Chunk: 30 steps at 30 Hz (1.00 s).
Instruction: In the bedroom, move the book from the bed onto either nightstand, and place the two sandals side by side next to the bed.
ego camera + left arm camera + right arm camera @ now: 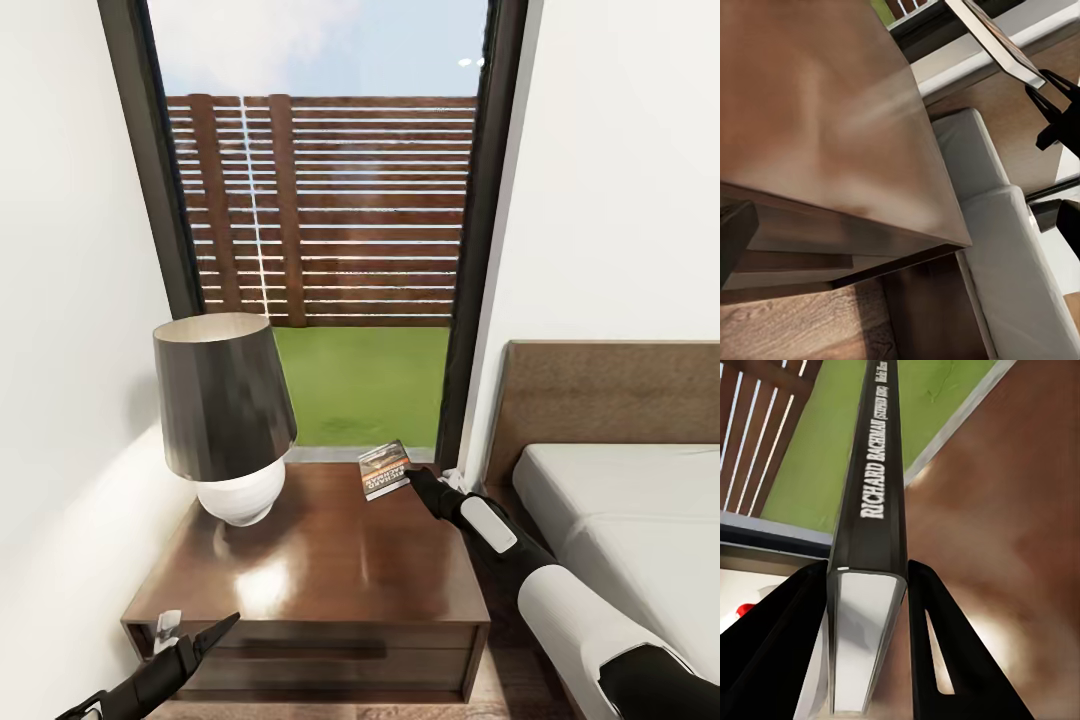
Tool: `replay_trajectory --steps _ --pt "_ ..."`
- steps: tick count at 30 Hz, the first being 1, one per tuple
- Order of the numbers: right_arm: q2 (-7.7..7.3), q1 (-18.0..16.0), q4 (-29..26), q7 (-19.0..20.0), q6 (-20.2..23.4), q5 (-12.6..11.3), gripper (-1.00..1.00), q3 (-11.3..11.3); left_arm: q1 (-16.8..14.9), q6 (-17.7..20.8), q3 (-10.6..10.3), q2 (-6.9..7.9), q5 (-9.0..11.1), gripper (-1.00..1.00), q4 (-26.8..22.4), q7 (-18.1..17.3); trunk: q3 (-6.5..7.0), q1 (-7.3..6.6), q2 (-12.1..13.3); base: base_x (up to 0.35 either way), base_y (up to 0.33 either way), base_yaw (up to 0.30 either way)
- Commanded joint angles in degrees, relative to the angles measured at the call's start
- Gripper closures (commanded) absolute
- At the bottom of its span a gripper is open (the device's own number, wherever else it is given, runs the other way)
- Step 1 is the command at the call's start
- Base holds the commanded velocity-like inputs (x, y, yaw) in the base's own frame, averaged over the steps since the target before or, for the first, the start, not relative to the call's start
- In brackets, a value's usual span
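My right gripper (412, 476) is shut on the book (384, 468), a thin dark paperback with an orange band. It holds the book tilted just above the back right part of the nightstand (330, 570) top. In the right wrist view the spine (874, 510) reads "RICHARD BACHMAN" and stands between the two black fingers (945, 660), over the brown wood. The left wrist view catches the book (994, 37) from below. My left gripper (195, 640) hangs open and holds nothing, low at the nightstand's front left corner. The bed (620, 520) lies to the right. The sandals are out of view.
A dark-shaded lamp (225, 410) with a white base stands on the nightstand's left half. Behind it, a tall black-framed window (330, 200) shows a slatted fence and grass. A white wall closes the left side. The brown headboard (610, 400) rises beside the nightstand.
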Motion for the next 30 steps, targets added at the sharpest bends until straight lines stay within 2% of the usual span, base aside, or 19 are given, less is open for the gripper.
replay_trajectory --steps 1,16,23,30 --pt "-0.03 0.0 0.0 0.0 0.1 -0.1 1.0 0.2 0.0 0.5 0.4 0.01 -0.4 -1.0 0.0 -0.2 -0.06 -0.01 0.0 0.005 0.002 0.0" --pt "-0.03 0.0 0.1 -0.2 0.0 0.0 1.0 -0.1 0.0 0.5 0.4 0.29 -0.3 -1.0 0.0 -0.5 -0.06 -0.01 0.0 0.001 0.0 0.0" --pt "0.08 -0.1 1.9 -2.8 0.1 0.1 1.0 0.1 0.0 0.5 0.5 0.39 -0.3 -1.0 0.0 -0.5 -0.06 -0.01 0.0 0.0 0.0 0.0" --pt "1.13 -0.1 3.2 -4.0 0.2 0.4 1.0 0.4 0.0 0.6 0.5 0.65 -0.2 -1.0 0.0 -0.6 -0.06 -0.01 0.0 0.0 0.0 0.0"
